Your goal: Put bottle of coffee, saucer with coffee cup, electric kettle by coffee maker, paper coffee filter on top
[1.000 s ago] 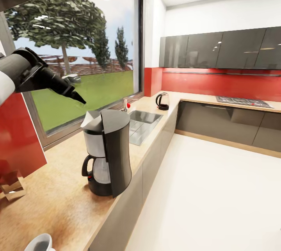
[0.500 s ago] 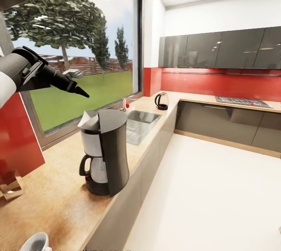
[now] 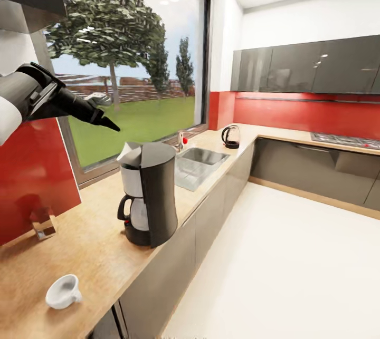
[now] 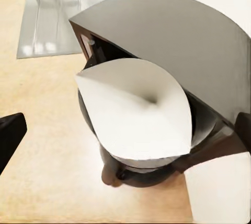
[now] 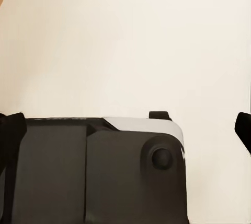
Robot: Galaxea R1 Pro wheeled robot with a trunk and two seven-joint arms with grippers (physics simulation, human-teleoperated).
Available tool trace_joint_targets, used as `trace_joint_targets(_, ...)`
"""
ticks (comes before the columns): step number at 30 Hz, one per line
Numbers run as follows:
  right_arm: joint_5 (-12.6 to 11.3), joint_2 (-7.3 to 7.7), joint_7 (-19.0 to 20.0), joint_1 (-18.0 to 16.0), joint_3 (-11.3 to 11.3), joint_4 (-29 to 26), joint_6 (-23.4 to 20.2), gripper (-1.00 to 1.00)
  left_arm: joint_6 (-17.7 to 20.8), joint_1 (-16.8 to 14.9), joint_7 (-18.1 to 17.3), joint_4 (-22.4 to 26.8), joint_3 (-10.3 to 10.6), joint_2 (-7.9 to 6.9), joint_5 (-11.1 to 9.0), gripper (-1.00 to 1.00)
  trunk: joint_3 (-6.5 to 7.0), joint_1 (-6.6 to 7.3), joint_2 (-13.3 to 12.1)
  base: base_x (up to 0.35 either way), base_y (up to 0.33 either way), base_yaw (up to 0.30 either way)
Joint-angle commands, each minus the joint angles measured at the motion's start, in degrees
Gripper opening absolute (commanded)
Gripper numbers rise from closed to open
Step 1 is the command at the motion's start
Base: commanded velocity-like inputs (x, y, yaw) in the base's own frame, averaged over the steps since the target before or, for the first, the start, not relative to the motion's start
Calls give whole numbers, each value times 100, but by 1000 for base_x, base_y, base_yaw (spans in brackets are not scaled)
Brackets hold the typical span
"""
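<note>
Filter paper [image 4: 138,109] sits atop the coffee maker [image 3: 150,199] (left gripper [image 3: 105,122] above, grip state unclear).

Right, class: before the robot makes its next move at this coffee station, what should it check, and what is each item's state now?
1. Off-white paper cone filter sits on the tall dark grey coffee maker: ok.
2. Coffee maker on the beige wood-look countertop: ok.
3. Rounded glass kettle beside the coffee maker: not ok, far past the sink.
4. Small white cup on a saucer: not ok, lying on the countertop.
5. Left end effector empty: cannot tell.
</note>
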State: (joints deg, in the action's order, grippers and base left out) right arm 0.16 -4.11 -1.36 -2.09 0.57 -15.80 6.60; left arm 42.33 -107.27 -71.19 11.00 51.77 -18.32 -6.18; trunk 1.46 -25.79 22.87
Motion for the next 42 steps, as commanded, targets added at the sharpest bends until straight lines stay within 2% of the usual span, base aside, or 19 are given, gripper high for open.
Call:
trace_joint_targets(1, 1, -2, -13, -2, 2, 6, 18, 100, 58, -4, -2, 7, 46, -5, -62, 100, 0, 0, 4, -251, -204, 276)
trace_joint_targets(13, 6, -2, -13, -2, -4, 15, 17, 100, 56, 12, 0, 1, 43, -20, -67, 100, 37, 0, 4, -264, -199, 276)
trace_joint_targets(18, 6, -2, -13, -2, -4, 15, 18, 100, 38, 150, 0, -34, 39, -52, -106, 100, 53, 0, 4, -268, -196, 276)
trace_joint_targets(20, 5, -2, -13, -2, -5, 15, 18, 100, -144, 597, 0, -19, 42, -51, -288, 100, 60, 0, 4, -269, -194, 276)
trace_joint_targets(25, 10, -2, -13, -1, -4, 15, 17, 100, -679, 1319, 40, -14, 46, -41, -723, 100, 74, 0, 4, -269, -193, 263)
trace_joint_targets(28, 10, -2, -13, -2, -4, 15, 17, 100, -736, 1628, 99, -2, 50, -12, -819, 100, 78, 0, 4, -269, -193, 126)
trace_joint_targets(31, 9, -2, -13, -2, -6, 15, 17, 100, -925, 2139, 255, 98, 47, 123, -950, 100, 79, 0, 4, -259, -183, 32)
trace_joint_targets(35, 10, -2, -13, -2, -11, 15, 17, 100, -1216, 2623, 455, 283, 49, 253, -1169, 100, 79, 0, 4, -101, -65, 6)
trace_joint_targets(38, 10, -2, -13, -2, -11, 15, 17, 100, -1311, 3048, 807, 373, 51, 377, -1291, 100, 79, 0, 4, -25, -16, 2)
trace_joint_targets(39, 10, -2, -13, -2, -12, 19, 17, 100, -1381, 3289, 1006, 446, 52, 417, -1320, 100, 79, 0, 4, -8, -5, 0)
trace_joint_targets(42, 10, -2, -13, -2, -13, 23, 17, 100, -1846, 3820, 1253, 644, 47, 449, -1350, 100, 79, 0, 4, -3, -2, 0)
